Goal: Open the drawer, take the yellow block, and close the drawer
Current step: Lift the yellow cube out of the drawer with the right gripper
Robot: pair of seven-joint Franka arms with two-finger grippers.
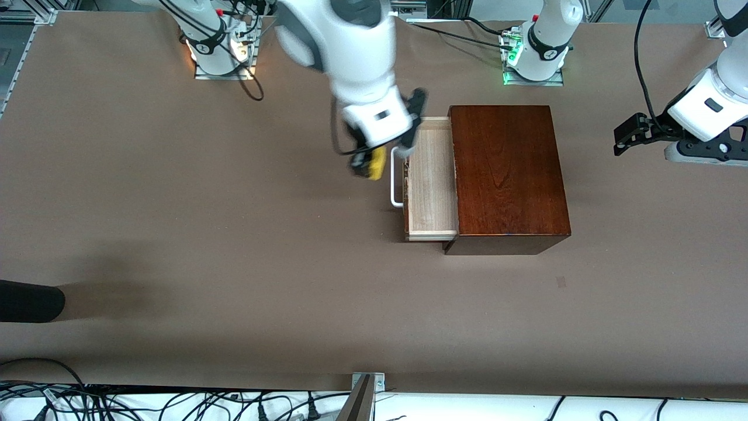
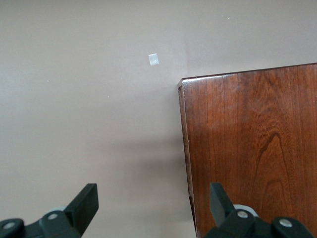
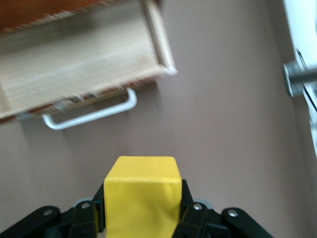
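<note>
The drawer (image 1: 431, 181) of the dark reddish-brown wooden box (image 1: 507, 175) is pulled out, its pale interior bare and its white bar handle (image 1: 395, 178) facing the right arm's end. My right gripper (image 1: 369, 165) is shut on the yellow block (image 1: 377, 162) and holds it in the air over the table beside the handle. In the right wrist view the block (image 3: 142, 198) sits between the fingers, with the drawer (image 3: 79, 64) and its handle (image 3: 94, 115) past it. My left gripper (image 1: 622, 140) is open and waits over the table at the left arm's end; the box corner (image 2: 252, 148) shows in its wrist view.
A dark object (image 1: 29, 301) pokes in at the table edge toward the right arm's end. A small pale mark (image 1: 561, 282) lies on the table nearer the front camera than the box. Cables (image 1: 175, 403) run along the front edge.
</note>
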